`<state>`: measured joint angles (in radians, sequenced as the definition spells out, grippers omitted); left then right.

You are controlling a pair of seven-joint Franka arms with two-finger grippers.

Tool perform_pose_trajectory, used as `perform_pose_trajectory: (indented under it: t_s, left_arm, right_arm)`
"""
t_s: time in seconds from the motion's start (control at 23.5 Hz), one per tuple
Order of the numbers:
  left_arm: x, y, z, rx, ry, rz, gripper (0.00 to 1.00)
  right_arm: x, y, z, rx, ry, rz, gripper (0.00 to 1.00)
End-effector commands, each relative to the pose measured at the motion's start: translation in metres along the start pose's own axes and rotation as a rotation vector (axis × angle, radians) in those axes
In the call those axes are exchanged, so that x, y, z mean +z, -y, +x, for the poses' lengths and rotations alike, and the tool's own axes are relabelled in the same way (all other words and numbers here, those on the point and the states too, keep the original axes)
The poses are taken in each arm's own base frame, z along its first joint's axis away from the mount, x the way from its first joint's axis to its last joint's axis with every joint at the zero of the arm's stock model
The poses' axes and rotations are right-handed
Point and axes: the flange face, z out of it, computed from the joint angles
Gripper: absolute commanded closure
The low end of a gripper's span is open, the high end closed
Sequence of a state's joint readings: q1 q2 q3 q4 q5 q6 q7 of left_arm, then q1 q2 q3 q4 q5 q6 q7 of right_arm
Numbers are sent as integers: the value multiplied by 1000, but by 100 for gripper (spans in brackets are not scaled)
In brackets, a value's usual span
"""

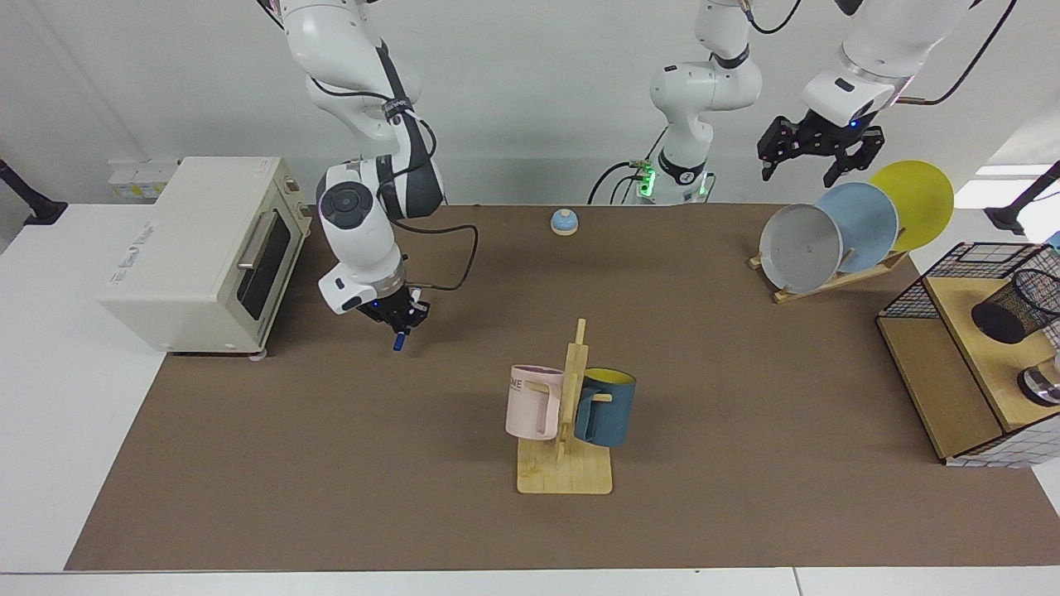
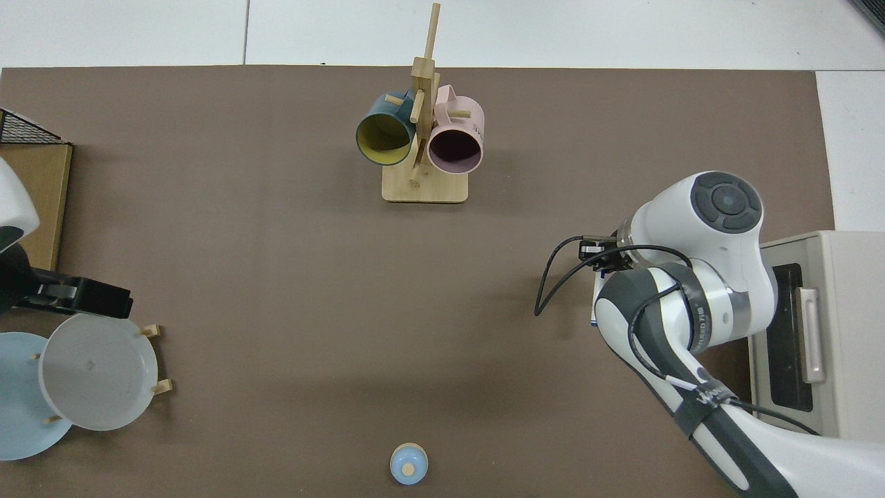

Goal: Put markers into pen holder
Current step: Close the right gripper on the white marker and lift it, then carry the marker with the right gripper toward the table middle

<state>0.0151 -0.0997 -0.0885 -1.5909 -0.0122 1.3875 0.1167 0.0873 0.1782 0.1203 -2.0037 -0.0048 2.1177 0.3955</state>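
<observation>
The right gripper (image 1: 399, 321) hangs above the brown mat (image 1: 712, 381) beside the toaster oven (image 1: 199, 248), its fingers clenched on the one marker (image 1: 398, 340), whose blue capped end points down below the fingertips, just clear of the mat. From above, the arm's own wrist and elbow cover the gripper, and only a sliver of the marker (image 2: 594, 315) shows at their edge.

The left gripper (image 1: 813, 159) waits high above the plate rack (image 1: 828, 280) at the far side, its two fingers spread and holding nothing.

One pen holder (image 1: 1014, 306), a black mesh cup, stands upright on the wooden shelf (image 1: 944, 389) inside a larger black wire basket (image 1: 952, 273), well apart from the marker, with the whole width of the mat between them. A shiny metal cup (image 1: 1042, 382) shows partly at the picture's edge just beside it.

Three plates lean in the rack: one grey (image 1: 799, 247), one light blue (image 1: 865, 219), one yellow (image 1: 915, 199). Between the two arms stands a wooden mug tree (image 1: 567, 439) carrying two mugs, one pink (image 1: 534, 401) and one dark teal (image 1: 606, 406). One small blue bell (image 1: 565, 221) sits near the far edge of the mat.
</observation>
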Motion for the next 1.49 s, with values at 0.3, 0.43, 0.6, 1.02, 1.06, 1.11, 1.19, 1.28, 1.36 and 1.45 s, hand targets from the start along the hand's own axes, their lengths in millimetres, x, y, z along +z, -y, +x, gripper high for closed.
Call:
perform_pose_trajectory:
  t_s: [0.3,0.43,0.6,1.02,1.06,1.11,1.19,1.28,1.36,1.45]
  left_arm:
    - [-1,-11,-5,17,-23,11,0]
    - [-2,-14,-4,22,-24,12,0]
    - [-1,-15,-5,34,-22,11,0]
    - [-5,-20,5,142,-90,-24,1]
    - [-6,-24,7,178,-103,-20,1]
    - [-7,-28,10,211,-120,-16,1]
    - [-9,-34,12,266,-137,-9,1]
    - [-9,-42,12,301,-141,-7,3]
    - [-10,-59,15,354,-155,-2,7]
    - [-12,-73,18,412,-188,6,4]
  right_arm:
    - [-143,17,-27,20,16,-28,100]
    - [-168,23,-30,88,-15,-10,100]
    - [-190,60,-41,182,-57,11,100]
    - [-218,122,-73,563,59,188,100]
    - [-219,128,-77,587,68,199,100]
    - [-220,136,-83,608,82,210,100]
    - [-221,150,-94,638,104,221,100]
    - [-224,162,-100,674,106,251,100]
    - [-229,168,-99,749,99,294,100]
    - [-228,170,-99,800,91,297,100]
